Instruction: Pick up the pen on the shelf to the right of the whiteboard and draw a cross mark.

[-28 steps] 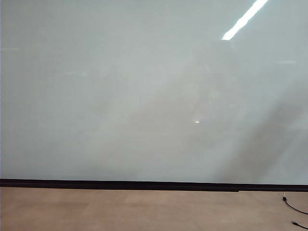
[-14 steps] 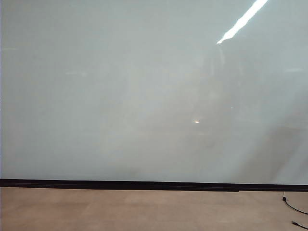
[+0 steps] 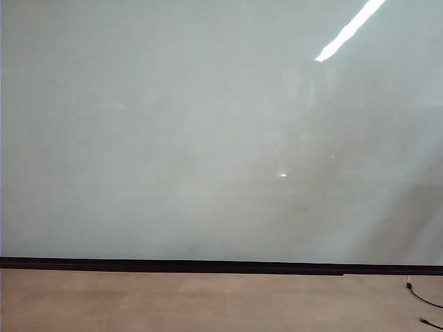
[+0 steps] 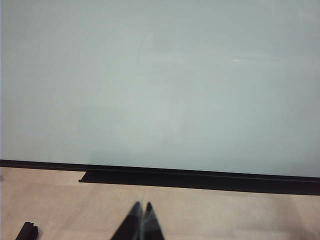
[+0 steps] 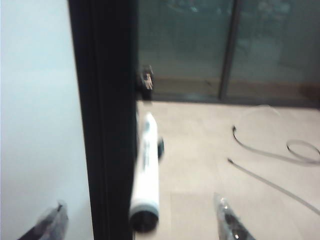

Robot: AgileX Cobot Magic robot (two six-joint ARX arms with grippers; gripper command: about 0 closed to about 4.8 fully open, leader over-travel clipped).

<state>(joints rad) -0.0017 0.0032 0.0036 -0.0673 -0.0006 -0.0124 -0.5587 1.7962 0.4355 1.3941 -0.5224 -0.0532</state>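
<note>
Glossy pale whiteboard (image 3: 208,131), pen (image 5: 146,172) at its black frame edge (image 5: 105,120).
Board smooth, reflective, thin black strip along base; tan matte floor (image 3: 208,301) w/ thin black cables (image 3: 422,297). Pen: slim white cylinder, dark label band, black end, prob. resting on shelf beside frame (blurred). Right end effector (image 5: 140,222) spread wide, straddling pen, not touching. Left end effector (image 4: 142,209) tips pressed together, low before board.

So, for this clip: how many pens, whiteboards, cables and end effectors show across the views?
Pens: 1, the pen
Whiteboards: 1, the whiteboard
Cables: 2 in the exterior view, the black cables
End effectors: 2, left end effector shut, right end effector open, straddling the pen
Total: 6
</note>
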